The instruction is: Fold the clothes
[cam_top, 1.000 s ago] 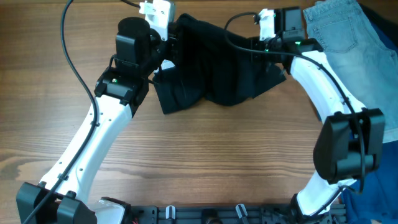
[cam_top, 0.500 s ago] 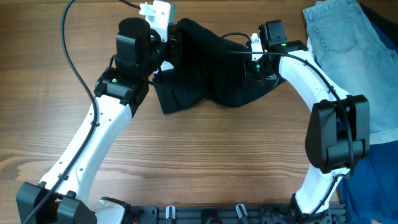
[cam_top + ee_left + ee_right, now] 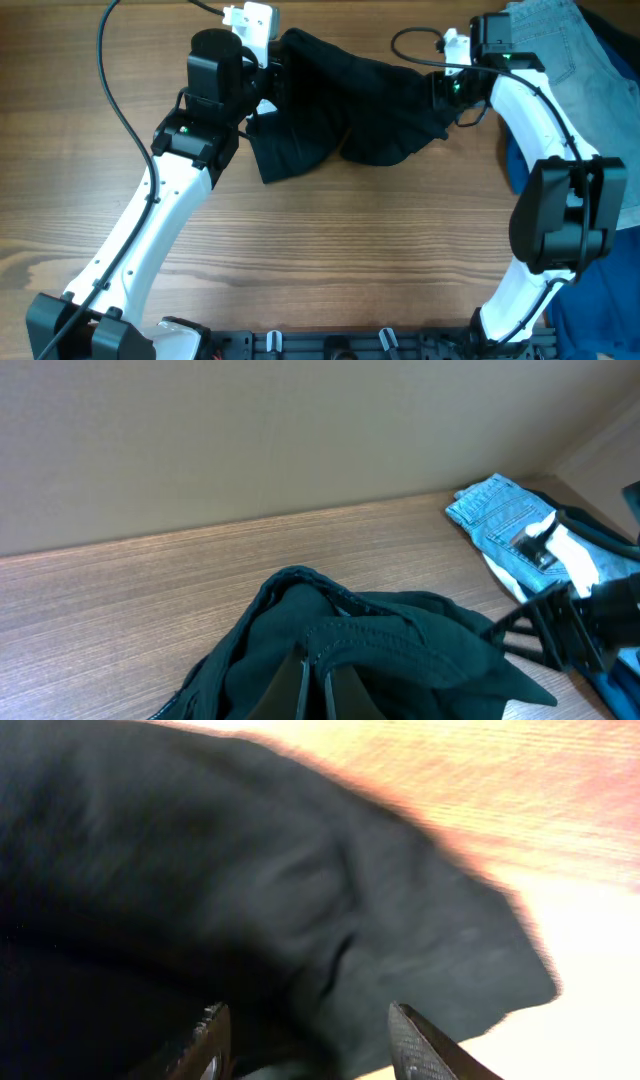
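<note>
From overhead, the black garment (image 3: 350, 110) is hanging bunched from the left gripper, just beside the denim jeans (image 3: 550, 40), apparently being drawn out flat for folding. In the left wrist view, the left jaws are pinching a garment fold on the side away from the jeans. In the right wrist view, the right jaws are hanging wide over the corner nearest the jeans, gripping nothing.

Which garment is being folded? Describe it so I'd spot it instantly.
Start at the far edge of the wooden table, near the middle. A crumpled dark garment hangs there from the left gripper, unlike the pale blue jeans in the right corner, which lie flat.
</note>
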You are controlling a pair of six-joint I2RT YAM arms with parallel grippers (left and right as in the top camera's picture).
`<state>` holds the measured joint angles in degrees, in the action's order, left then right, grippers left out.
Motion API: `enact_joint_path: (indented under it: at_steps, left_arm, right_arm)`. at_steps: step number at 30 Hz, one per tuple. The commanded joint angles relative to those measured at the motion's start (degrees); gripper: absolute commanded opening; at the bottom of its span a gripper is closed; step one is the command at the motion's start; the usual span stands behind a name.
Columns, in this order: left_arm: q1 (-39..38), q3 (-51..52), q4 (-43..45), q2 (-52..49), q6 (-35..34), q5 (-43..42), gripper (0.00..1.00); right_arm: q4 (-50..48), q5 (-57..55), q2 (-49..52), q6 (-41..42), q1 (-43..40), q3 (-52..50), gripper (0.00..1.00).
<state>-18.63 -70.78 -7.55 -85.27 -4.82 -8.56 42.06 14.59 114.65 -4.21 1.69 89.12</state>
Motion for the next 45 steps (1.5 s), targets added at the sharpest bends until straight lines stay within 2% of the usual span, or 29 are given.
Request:
enact_joint_path:
  at_steps: [1,6,11,14,21,28,37,38,40,41,42,43,45]
  left_arm:
    - [0.4,-1.4,0.4,1.4,-0.3,0.8,0.04]
    - [0.4,-1.4,0.2,1.0,-0.3,0.8,0.04]
    - [0.4,-1.4,0.2,1.0,-0.3,1.0,0.04]
    - [0.4,-1.4,0.2,1.0,-0.3,1.0,0.04]
    - [0.4,-1.4,0.2,1.0,-0.3,1.0,0.04]
    - [0.4,-1.4,0.1,1.0,-0.3,1.0,0.04]
    - [0.4,-1.4,-0.1,1.0,-0.3,1.0,0.04]
    - [0.4,-1.4,-0.1,1.0,-0.3,1.0,0.04]
    - [0.4,-1.4,-0.1,1.0,-0.3,1.0,0.04]
    - [0.4,-1.4,-0.1,1.0,-0.3,1.0,0.04]
    - [0.4,-1.4,-0.1,1.0,-0.3,1.0,0.04]
    - [0.4,-1.4,-0.1,1.0,-0.3,1.0,0.04]
    - [0.4,-1.5,0.5,1.1,-0.3,1.2,0.04]
  right_arm:
    - [3.7,3.5,-2.9,-3.3,2.4,1.3,0.53]
    - [10.7,3.3,-4.3,-4.6,4.7,1.3,0.56]
    - [14.1,-0.3,-11.3,-4.9,4.7,1.0,0.64]
    - [14.5,-2.8,-12.6,-4.8,4.9,-4.5,0.64]
    - [-1.5,-3.3,-12.5,-6.3,4.9,-21.4,0.64]
    - [-14.6,-5.9,-12.4,-6.2,4.9,-25.9,0.68]
    - [-23.5,-14.3,-9.7,-5.7,4.9,-26.9,0.66]
    - [-25.3,-14.9,-9.7,-5.7,4.9,-26.9,0.64]
    - [-26.8,-14.9,-9.7,-5.6,4.9,-26.9,0.45]
    - [-27.2,-14.9,-9.7,-5.4,4.9,-26.9,0.34]
    - [-28.1,-15.1,-9.7,-4.3,4.9,-26.9,0.17]
    - [-28.8,-15.1,-9.9,-3.6,4.9,-26.5,0.06]
    - [-27.9,-15.1,-11.3,-3.3,4.9,-24.3,0.04]
